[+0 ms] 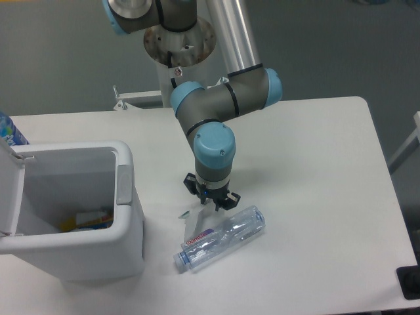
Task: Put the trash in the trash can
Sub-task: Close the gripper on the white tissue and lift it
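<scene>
Closest to the front edge of the desk point(315, 197) lies the crushed clear bottle point(220, 239), on its side, cap toward the front, red-and-white label showing. Just behind its label end sits the small crumpled wrapper point(192, 214), white with green marks. The claw point(211, 202) hangs right over that wrapper, fingers drawn close together; whether they pinch it I cannot tell. At the front left corner stands the white trash can point(125, 243), lid swung open, some rubbish visible inside. A blue-patterned bottle point(10, 131) peeks in at the far left edge.
</scene>
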